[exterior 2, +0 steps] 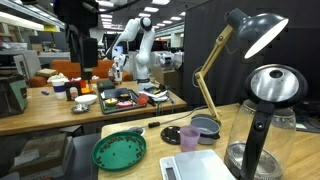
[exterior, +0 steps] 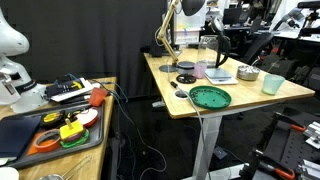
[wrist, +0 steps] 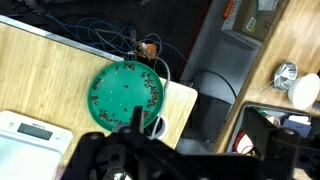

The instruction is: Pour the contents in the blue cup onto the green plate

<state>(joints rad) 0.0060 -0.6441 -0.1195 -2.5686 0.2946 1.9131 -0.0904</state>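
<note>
The green plate lies near the front edge of the wooden table and shows in both exterior views. In the wrist view it lies below and ahead of me, with small dark specks scattered on it. The blue cup stands upright at the table's far end, well away from the plate. It is not in the wrist view. Its contents are hidden inside. My gripper is a dark blurred mass at the bottom of the wrist view, above the plate's near edge. I cannot tell its jaws apart.
On the table stand a grey metal bowl, a clear jug, a desk lamp, a white scale and a pink cup. A small round disc sits beside the plate. A cluttered second table with a white arm stands across a gap.
</note>
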